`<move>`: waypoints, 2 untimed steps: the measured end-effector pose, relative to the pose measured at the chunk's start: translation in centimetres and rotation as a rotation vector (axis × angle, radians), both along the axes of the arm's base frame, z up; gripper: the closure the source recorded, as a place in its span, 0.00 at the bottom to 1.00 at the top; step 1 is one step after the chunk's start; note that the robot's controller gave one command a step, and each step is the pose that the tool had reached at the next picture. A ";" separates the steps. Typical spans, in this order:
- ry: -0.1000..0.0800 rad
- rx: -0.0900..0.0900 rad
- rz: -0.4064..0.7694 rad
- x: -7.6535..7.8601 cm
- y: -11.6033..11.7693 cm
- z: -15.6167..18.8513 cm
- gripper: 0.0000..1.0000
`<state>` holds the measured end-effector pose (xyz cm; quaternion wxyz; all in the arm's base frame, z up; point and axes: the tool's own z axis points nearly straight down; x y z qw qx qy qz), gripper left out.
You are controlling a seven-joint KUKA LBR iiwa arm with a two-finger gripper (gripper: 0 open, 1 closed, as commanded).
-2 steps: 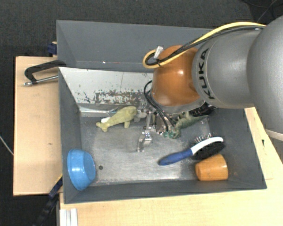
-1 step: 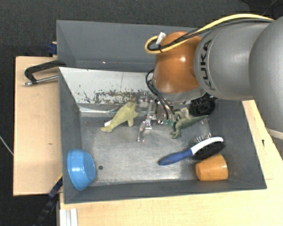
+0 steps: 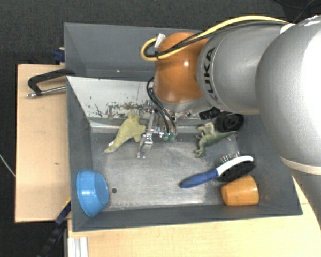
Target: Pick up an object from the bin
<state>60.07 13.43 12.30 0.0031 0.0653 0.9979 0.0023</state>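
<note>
One pale dinosaur (image 3: 127,133) lies just left of gripper (image 3: 148,139), centre frame; its opening cannot be told. Best: centre over body, descend, then close.

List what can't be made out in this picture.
Camera view:
Black thing: mostly under the arm, kind unclear.
Pale dinosaur: right end behind the gripper.
Bin: far right corner covered by the arm.
Green dinosaur: details too small to read.
</note>
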 end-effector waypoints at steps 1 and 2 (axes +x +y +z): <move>-0.005 -0.003 0.028 -0.1 3.4 -3.5 0.00; -0.015 -0.002 0.024 0.2 3.2 -3.2 1.00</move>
